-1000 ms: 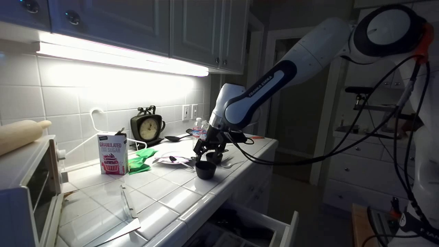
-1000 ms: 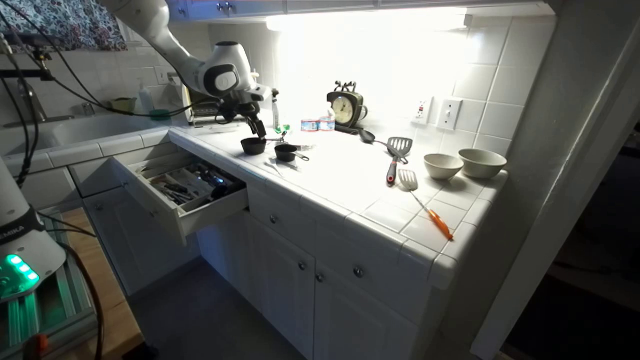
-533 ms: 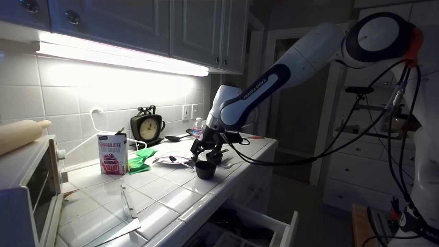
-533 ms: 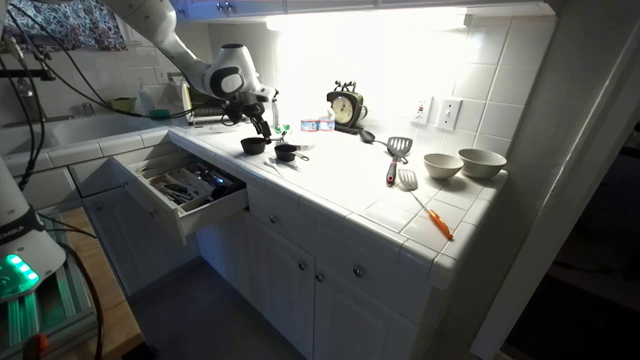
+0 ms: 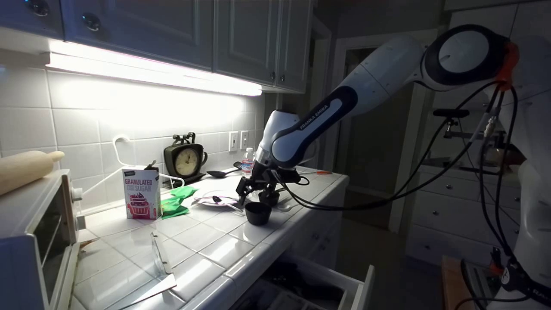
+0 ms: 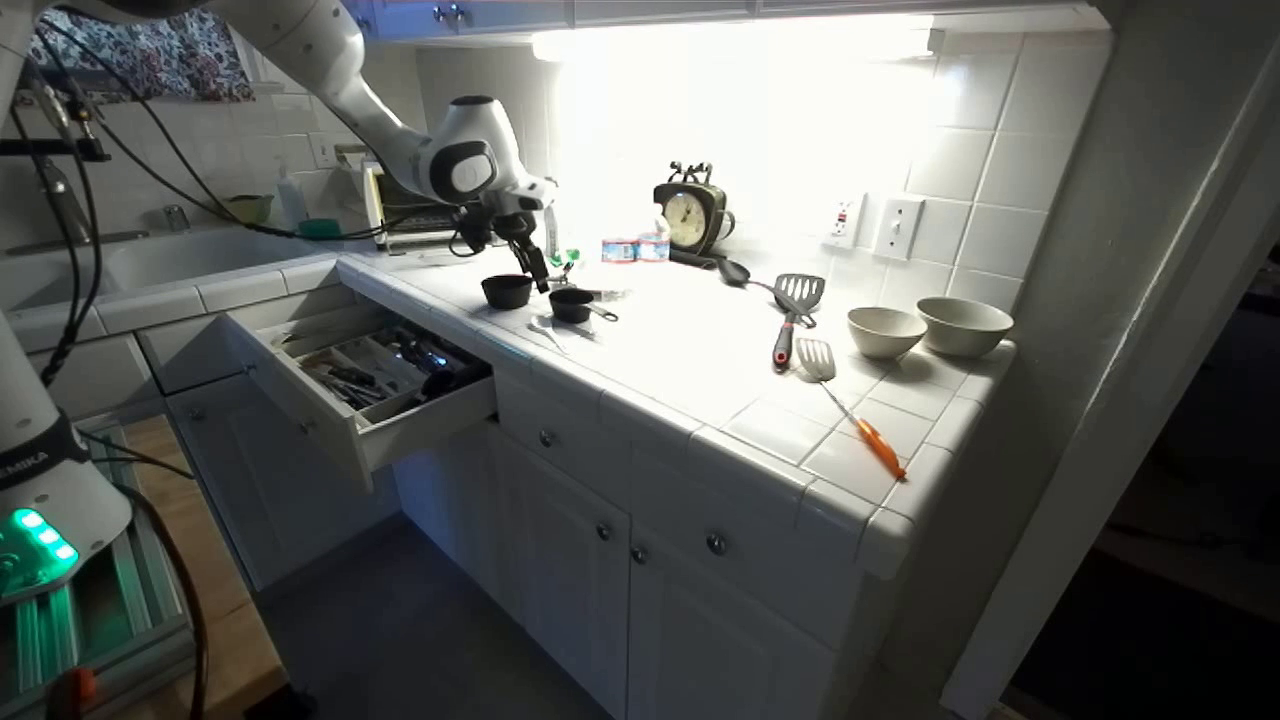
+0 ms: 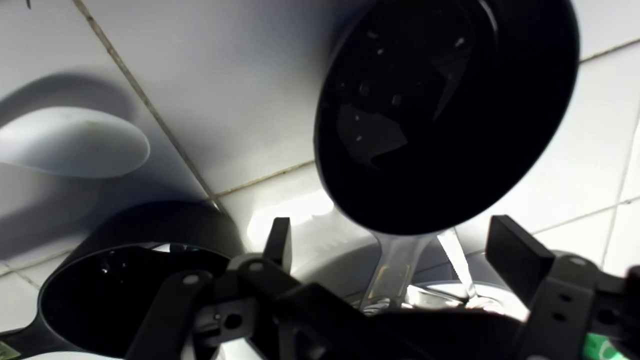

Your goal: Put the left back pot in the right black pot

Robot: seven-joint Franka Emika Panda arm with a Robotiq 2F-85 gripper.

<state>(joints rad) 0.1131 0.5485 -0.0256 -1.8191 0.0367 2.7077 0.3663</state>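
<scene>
The left back pot (image 6: 507, 292) is a black cup-sized pot, upright on the tiles; it also shows in an exterior view (image 5: 258, 213). In the wrist view it fills the upper right (image 7: 445, 125), its handle (image 7: 395, 270) pointing down between the fingers. The right black pot (image 6: 571, 306), its near twin, stands beside it with its handle pointing away. It shows in an exterior view (image 5: 270, 199) and at lower left in the wrist view (image 7: 125, 295), partly hidden by a finger. My gripper (image 7: 392, 235) is open and empty, low between the pots in an exterior view (image 6: 543, 285).
A white spoon (image 7: 80, 142) lies near the right pot. A plate with utensils (image 5: 215, 199) is toward the wall. The sugar carton (image 5: 142, 193), clock (image 6: 690, 218) and bottles (image 5: 247, 162) stand farther back. An open drawer (image 6: 425, 445) juts out below the counter edge.
My gripper has moved away from over the left back pot, toward the wall and slightly down, to beside that pot's handle. It stays open. Both pots have not moved.
</scene>
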